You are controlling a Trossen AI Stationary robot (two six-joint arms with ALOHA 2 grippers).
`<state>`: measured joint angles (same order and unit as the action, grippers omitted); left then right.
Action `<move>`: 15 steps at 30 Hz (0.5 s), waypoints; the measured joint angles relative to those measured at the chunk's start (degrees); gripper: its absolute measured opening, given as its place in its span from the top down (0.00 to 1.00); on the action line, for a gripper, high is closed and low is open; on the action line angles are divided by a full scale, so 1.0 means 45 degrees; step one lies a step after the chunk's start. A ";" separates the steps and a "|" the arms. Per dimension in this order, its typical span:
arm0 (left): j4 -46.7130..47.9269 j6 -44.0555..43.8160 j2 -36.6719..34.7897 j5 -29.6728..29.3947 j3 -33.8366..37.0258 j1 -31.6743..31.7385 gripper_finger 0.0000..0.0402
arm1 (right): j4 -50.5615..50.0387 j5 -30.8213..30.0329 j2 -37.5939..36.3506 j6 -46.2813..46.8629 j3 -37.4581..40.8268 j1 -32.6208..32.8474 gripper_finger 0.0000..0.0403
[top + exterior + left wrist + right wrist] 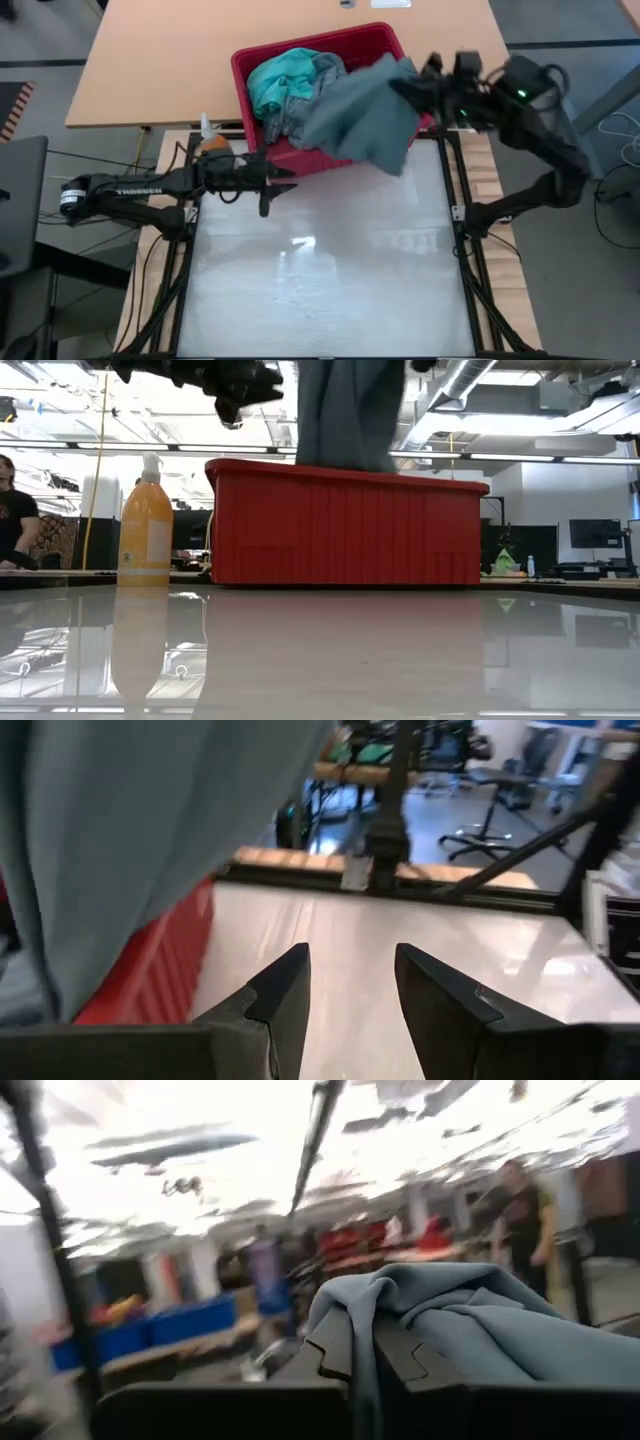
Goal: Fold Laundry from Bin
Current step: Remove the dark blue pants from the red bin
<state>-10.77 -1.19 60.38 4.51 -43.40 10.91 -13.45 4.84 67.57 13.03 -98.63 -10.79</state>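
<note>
High view, table: the glossy white work surface (330, 280) inside a black frame lies bare from its middle to the near edge, with open room between the two arms.
Bin: the red rectangular plastic basket (262, 62) with a thick rim sits at the far edge of the white surface, tilted a little against the frame.
Laundry in bin: a bright turquoise garment (275, 78) lies crumpled on top, against the basket's left wall.
Lifted garment: a soft grey-green cloth (362, 115) hangs over the basket's right front corner and rim, its lower edge trailing above the white surface.
Right gripper (408, 84): over the basket's right wall, fingers clenched on a bunched fold of the grey-green cloth; the right wrist view shows the fold pinched between them.
Left gripper (283, 180): just in front of the basket's near wall, jaws parted partway with nothing between them, the white surface bare under them.
Low view: the cloth hangs down to the basket's rim; an orange pump bottle (145, 525) stands left of the basket, apart from it.
Room: a person (14, 510) stands far left behind the table.
</note>
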 joint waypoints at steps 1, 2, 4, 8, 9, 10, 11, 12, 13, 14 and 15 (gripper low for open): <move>-0.0078 0.0165 -0.0002 -0.0026 0.0000 -0.0163 0.66 | -0.0676 -0.0371 -0.0128 -0.0103 0.0000 0.0536 0.93; -0.0092 0.0328 -0.0001 -0.0120 0.0000 -0.0325 0.66 | -0.1427 -0.0811 -0.0210 -0.0222 0.0000 0.1099 0.93; -0.0062 0.0520 -0.0001 -0.0414 0.0000 -0.0595 0.66 | -0.2878 -0.1364 -0.0256 -0.0270 0.0103 0.2255 0.93; -0.0040 0.0552 0.0086 -0.0927 0.0000 -0.0935 0.66 | -0.5133 -0.1237 -0.0218 0.0809 0.1344 0.4547 0.93; -0.0018 0.0552 0.0092 -0.1060 0.0000 -0.0981 0.66 | -0.5551 -0.1191 -0.0195 0.1484 0.1892 0.5142 0.93; -0.0035 0.0548 0.0140 -0.1217 0.0000 -0.1028 0.66 | -0.5837 -0.1236 -0.0177 0.2299 0.2520 0.5683 0.93; -0.0063 0.0521 0.0187 -0.1369 0.0000 -0.1045 0.66 | -0.5959 -0.1483 -0.0178 0.3181 0.3170 0.6136 0.93; -0.0002 0.0455 0.0238 -0.1501 0.0000 -0.1048 0.66 | -0.5934 -0.1826 -0.0178 0.4092 0.3890 0.6495 0.93; 0.0081 0.0375 0.0306 -0.1604 0.0000 -0.1043 0.66 | -0.5879 -0.2123 -0.0189 0.5091 0.4634 0.6743 0.93; 0.0102 0.0258 0.0383 -0.1706 0.0000 -0.1043 0.66 | -0.5866 -0.2335 -0.0203 0.6148 0.5368 0.6906 0.93; 0.0154 0.0102 0.0455 -0.1760 0.0000 -0.1043 0.66 | -0.5815 -0.2414 -0.0198 0.7184 0.6089 0.6990 0.92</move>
<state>-10.07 -0.73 62.43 -3.41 -43.40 6.22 -39.62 -6.02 66.67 45.36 -71.23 20.66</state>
